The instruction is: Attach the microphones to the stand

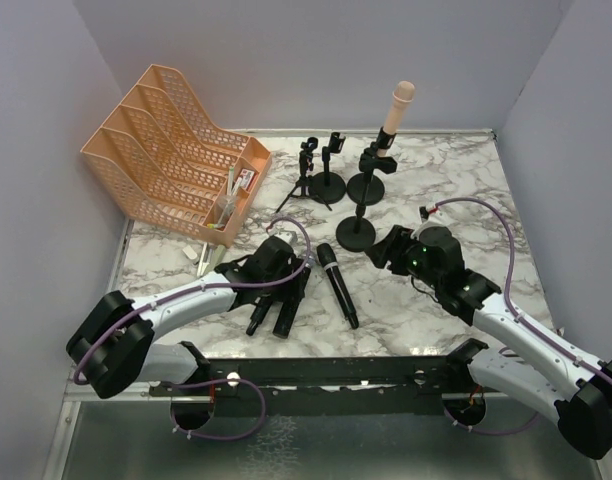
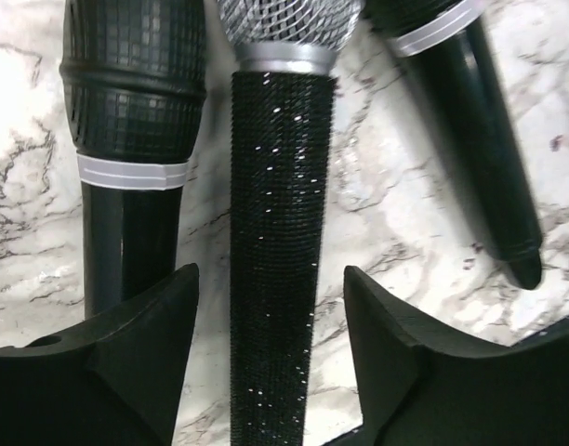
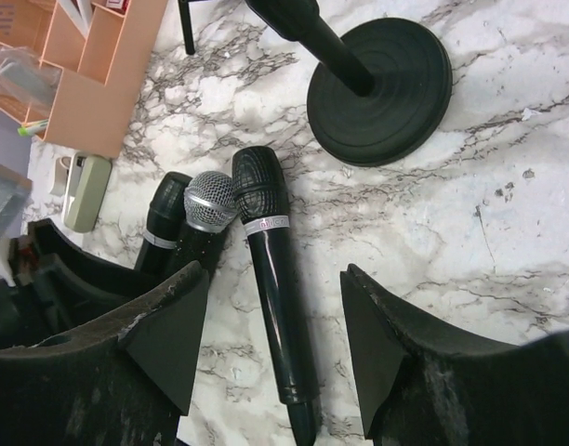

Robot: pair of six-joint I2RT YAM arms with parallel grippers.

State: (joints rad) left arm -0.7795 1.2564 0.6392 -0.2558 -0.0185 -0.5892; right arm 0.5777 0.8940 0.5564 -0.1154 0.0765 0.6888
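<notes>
The white-and-grey marble worktop [image 1: 466, 200] has the black desk stands [image 1: 356, 232] gathered toward the back. Only one is filled, by the pale pink stick microphone [image 1: 397, 108], which stands upright in its clip. The other three microphones lie flat close to the arms.

The left end effector [image 2: 271, 279] is spread astride the glittery black microphone with the silver mesh head [image 2: 280, 186]. There are gaps on both sides and nothing is pinched yet. My worry is the all-black microphone with a white band [image 2: 131, 111] lying just beside it. The finger on that side could come down on it, or nudge it into a roll.

The right end effector [image 3: 275, 288] hangs spread and empty, well apart from that pair. The second all-black microphone [image 3: 266, 223] lies loose, and a knock could send it rolling too.
</notes>
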